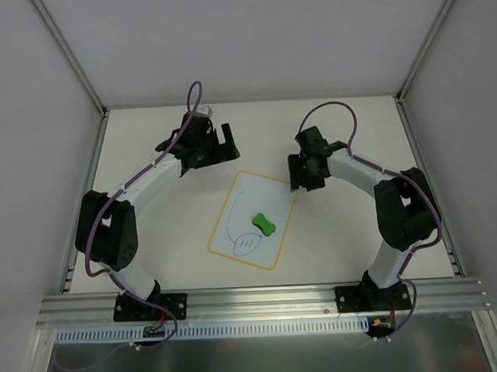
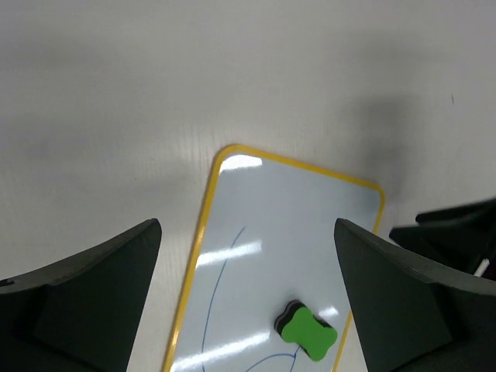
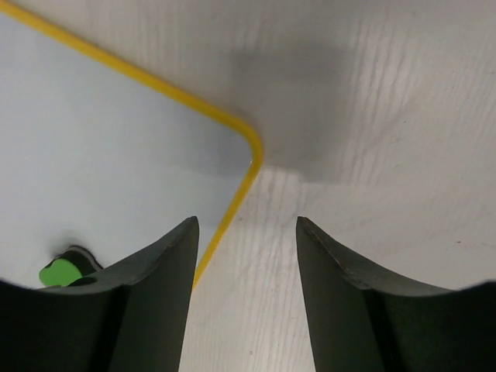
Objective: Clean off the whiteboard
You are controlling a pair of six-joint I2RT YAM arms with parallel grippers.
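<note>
**Item 1: the whiteboard** (image 1: 248, 201). It lies flat on the table (image 1: 144, 142) at the centre of the top view, skewed, between the two arms. It is a white face with a thin yellow border and rounded corners.
- Marks: blue pen lines (image 1: 235, 234) loop over its lower left part.
- Handling, by judgement: thin, stiff and light, with a slick face, so it is likely to slide under a wipe. It sits too flush to pinch, so pin it down at a corner or border, clear of the ink.

**Item 2: green eraser** (image 1: 263, 225). It rests on the board, just right of its middle, touching the face.
- Form: a small block, waisted like a bone, with a dark underlayer.
- Handling, by judgement: light and somewhat soft. Take it across the narrow waist.

**Item 3: right gripper** (image 3: 246, 225). It hangs over the board's upper right corner. The fingers are moderately parted, straddle the yellow edge and hold nothing.

**Item 4: left gripper** (image 2: 244, 229). It sits beyond the board's upper left corner in the top view. The fingers are spread wide and hold nothing.

**Containers:** none to be seen, so no contents to list.
</note>
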